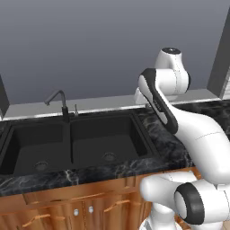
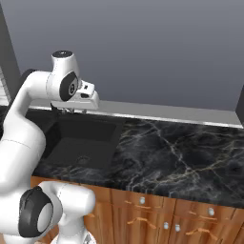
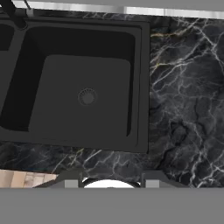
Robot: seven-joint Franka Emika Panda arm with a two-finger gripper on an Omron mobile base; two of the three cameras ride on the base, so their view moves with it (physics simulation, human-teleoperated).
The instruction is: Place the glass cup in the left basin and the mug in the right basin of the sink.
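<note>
Left basin [image 1: 38, 150]: an empty black bowl at the left of the sink [image 1: 72, 117], its round drain bare; the glass cup belongs here, and I can find no glass cup in any picture, so its whereabouts cannot be told.
Faucet [image 1: 58, 102]: thin and dark, standing behind the divider, spout turned toward the left side, clear of both bowls.
Right basin [image 3: 85, 96]: also empty, drain bare; the hand view looks almost straight down into it. The mug is meant for this bowl, and no yellow mug can be found either.
Surface [image 2: 176, 152]: black marbled stone running to the right of the sink, with wooden cabinet fronts below it.
End effector [image 3: 109, 183]: held high above the front rim of the right basin and the surface beside it, touching nothing. The two dark tips stand apart at the bottom of the hand view with nothing between them, so it looks spread and holds nothing.
Why so: by my judgement the arm is raised to look over the sink and stone, since neither vessel is yet in hand.
</note>
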